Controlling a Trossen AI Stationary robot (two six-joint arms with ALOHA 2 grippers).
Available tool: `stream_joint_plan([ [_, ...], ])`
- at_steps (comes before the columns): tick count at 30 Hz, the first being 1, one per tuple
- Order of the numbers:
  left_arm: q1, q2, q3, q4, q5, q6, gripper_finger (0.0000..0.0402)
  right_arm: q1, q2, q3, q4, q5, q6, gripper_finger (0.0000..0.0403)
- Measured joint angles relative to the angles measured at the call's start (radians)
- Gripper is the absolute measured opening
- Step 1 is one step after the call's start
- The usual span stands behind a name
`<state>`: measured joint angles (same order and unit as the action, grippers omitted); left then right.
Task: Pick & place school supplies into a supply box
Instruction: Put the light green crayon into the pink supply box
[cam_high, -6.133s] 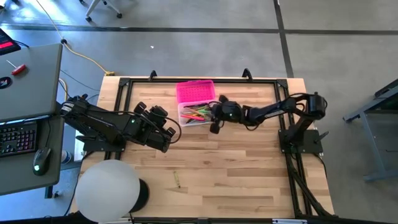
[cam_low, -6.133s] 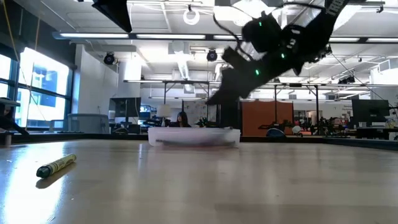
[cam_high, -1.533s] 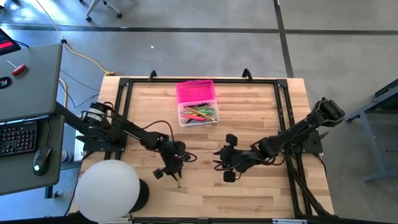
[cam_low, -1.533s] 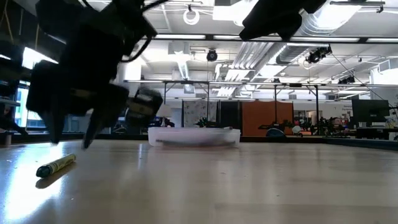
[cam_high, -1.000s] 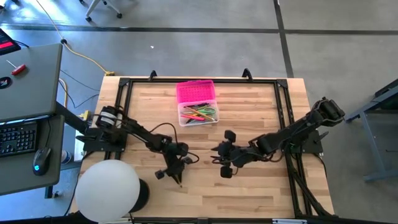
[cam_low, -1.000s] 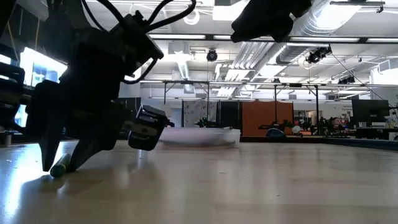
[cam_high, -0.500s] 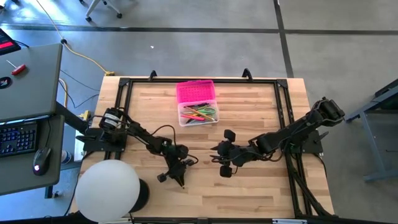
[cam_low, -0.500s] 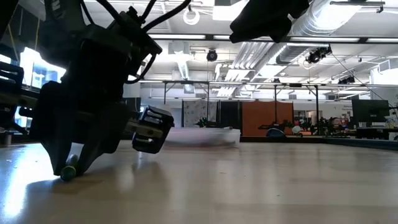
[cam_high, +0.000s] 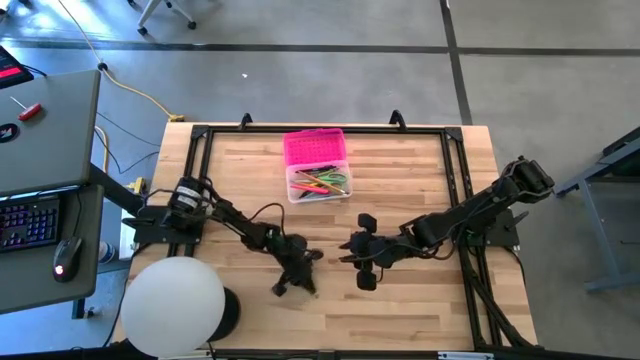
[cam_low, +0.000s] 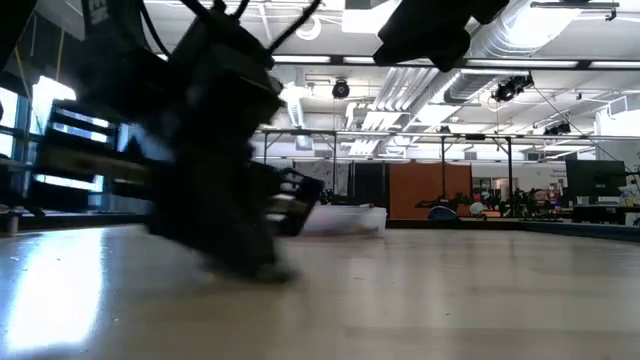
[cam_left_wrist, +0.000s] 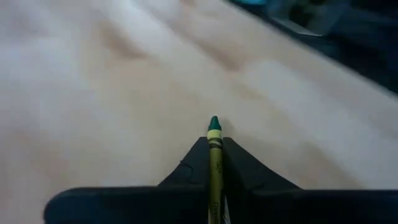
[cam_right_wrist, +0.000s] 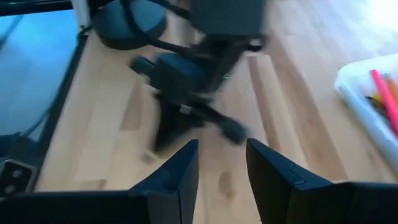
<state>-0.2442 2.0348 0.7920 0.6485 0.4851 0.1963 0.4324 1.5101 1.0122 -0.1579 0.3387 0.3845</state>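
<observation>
Here, seen from above, a pale wooden slatted tabletop (cam_high: 400, 300) edged by a black metal frame carries two dark robot arms. The left gripper (cam_high: 293, 275) is low over the near-centre of the tabletop, well apart from the supply box. In the left wrist view its jaws are clamped together on a thin yellow-green crayon with a dark green tip (cam_left_wrist: 214, 163), which pokes out forward between the two dark fingers (cam_left_wrist: 242, 168) above the wood. In the low view this gripper (cam_low: 235, 190) is a large dark blurred shape close to the camera, just above the surface.

The right gripper (cam_high: 362, 255) hangs over the middle of the tabletop, just to the right of the left one and not touching it. In the right wrist view its jaws stand apart with nothing between them, and its dark fingers (cam_right_wrist: 273, 180) frame the left arm farther off.

The small rectangular supply box with a clear plastic base (cam_high: 320, 184) sits near the far edge of the tabletop, its bright pink lid (cam_high: 314, 146) open flat behind it. Several thin pens and pencils in pink, orange, green and yellow (cam_high: 322, 182) lie inside the base. A white round lamp shade (cam_high: 172, 305) sits at the near left corner.
</observation>
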Motion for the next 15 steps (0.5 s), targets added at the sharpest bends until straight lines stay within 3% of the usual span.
stream_joint_plan([
  [3,0.006,-0.007,0.016,0.032,-0.117,-0.028,0.0046,0.0,0.0,0.0,0.006,-0.089,0.0,0.0113],
  [7,0.021,-0.054,0.031,0.005,-0.372,-0.035,0.0057,0.003,-0.016,0.0,0.004,-0.216,0.073,0.0113],
  [10,0.059,-0.085,0.032,-0.008,-0.473,-0.008,0.0065,0.022,-0.056,0.0,0.006,-0.202,0.082,0.0113],
  [15,0.154,-0.168,0.033,-0.003,-0.496,0.065,0.0057,0.075,-0.111,0.0,0.003,-0.111,-0.007,0.0113],
])
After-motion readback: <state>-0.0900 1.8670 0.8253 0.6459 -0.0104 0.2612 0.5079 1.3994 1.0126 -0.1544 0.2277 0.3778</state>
